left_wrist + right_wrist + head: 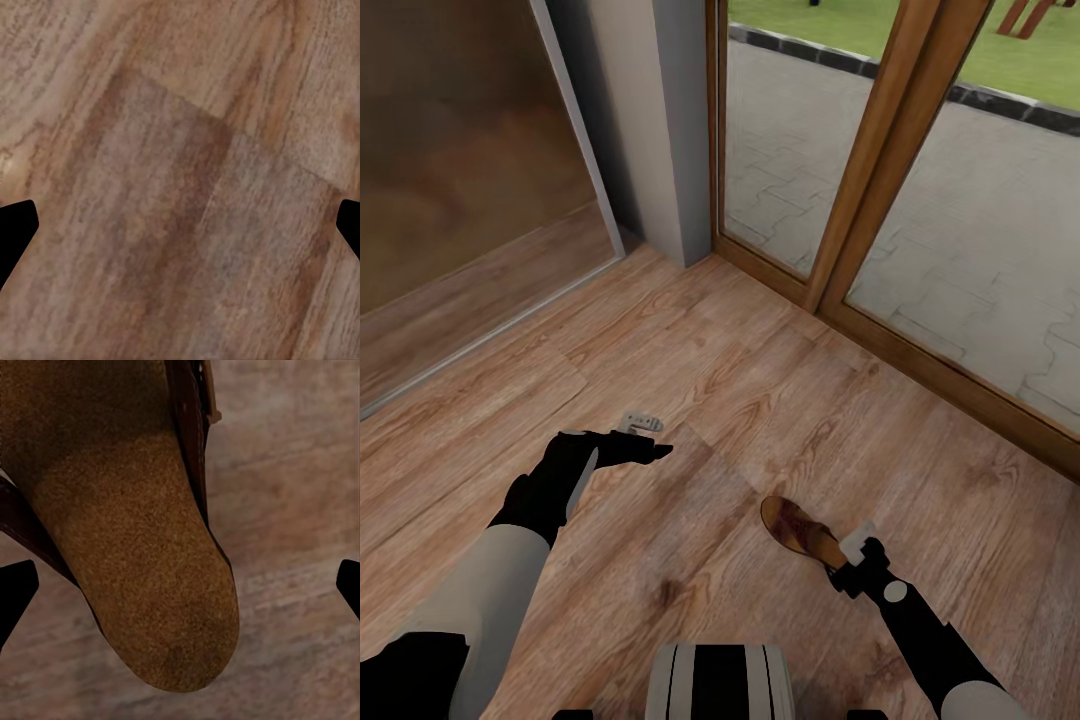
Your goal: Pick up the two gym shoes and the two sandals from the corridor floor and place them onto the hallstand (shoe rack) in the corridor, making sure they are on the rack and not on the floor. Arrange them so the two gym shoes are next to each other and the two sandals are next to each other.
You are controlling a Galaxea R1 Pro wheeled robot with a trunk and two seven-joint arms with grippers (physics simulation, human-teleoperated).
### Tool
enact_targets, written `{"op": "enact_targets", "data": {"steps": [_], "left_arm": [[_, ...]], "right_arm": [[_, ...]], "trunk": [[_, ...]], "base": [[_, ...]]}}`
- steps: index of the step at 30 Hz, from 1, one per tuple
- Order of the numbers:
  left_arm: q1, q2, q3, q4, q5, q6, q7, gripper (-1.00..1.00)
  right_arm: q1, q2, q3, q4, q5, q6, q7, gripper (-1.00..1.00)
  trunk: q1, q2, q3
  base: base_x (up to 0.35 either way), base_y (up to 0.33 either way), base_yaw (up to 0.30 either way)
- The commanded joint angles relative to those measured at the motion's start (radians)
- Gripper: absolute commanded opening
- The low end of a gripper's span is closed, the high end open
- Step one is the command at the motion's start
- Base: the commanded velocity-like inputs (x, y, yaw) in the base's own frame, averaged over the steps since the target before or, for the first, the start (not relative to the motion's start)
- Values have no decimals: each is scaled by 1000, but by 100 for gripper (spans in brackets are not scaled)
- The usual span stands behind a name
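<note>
While the right gripper point(857, 556) hangs at about 5 o'clock in the head view, just behind the heel of the flat dark brown leather sandal with tan insole point(797, 527), the step in hand looks like the pick of that sandal. It lies on the light brown wood-plank corridor floor point(690, 380) near 5 o'clock, toe toward 11 o'clock, heel toward the gripper. In the right wrist view the rounded tan heel point(142, 547) sits between the two black fingertips point(15, 592), which stand wide apart at the picture edges and touch nothing, so the jaws are spread, not yet on the shoe.

To do it well, my judgement: centre the heel between the fingers, since the sole currently sits off toward one finger, then drop low enough that the pads take the sole edges, not the thin brown strap point(191, 427). A flat sole gives little to grip, so a shallow close may let it slip or tip. Clamp across the narrower heel, lift straight.

Left gripper point(643, 437) hovers over bare floor near 8 o'clock, well apart from the sandal. Left wrist view has plank grain point(180, 187) with black fingertips point(15, 229) at both edges, so spread and empty.

Wood-framed glass door point(880, 150) runs from 12 to 3 o'clock, with paving outside. Grey wall post point(650, 120) at 12.
</note>
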Motion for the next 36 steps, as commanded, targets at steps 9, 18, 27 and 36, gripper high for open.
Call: {"op": "enact_targets", "data": {"steps": [9,18,27,36], "left_arm": [[0,1,-2,-1,-11,2,-8,100],[0,1,-2,-1,-11,2,-9,100],[0,1,-2,-1,-11,2,-9,100],[0,2,-2,-1,-11,2,-9,100]], "right_arm": [[0,1,-4,-3,8,-28,8,100],[0,1,-5,-4,8,-27,8,100],[0,1,-5,-4,8,-28,8,100],[0,1,-5,-4,8,-27,8,100]], "trunk": [[0,0,-4],[1,-1,-14],[1,-1,-14],[3,-2,-40]], "base": [[0,0,0],[0,0,0],[0,0,0],[0,0,0]]}}
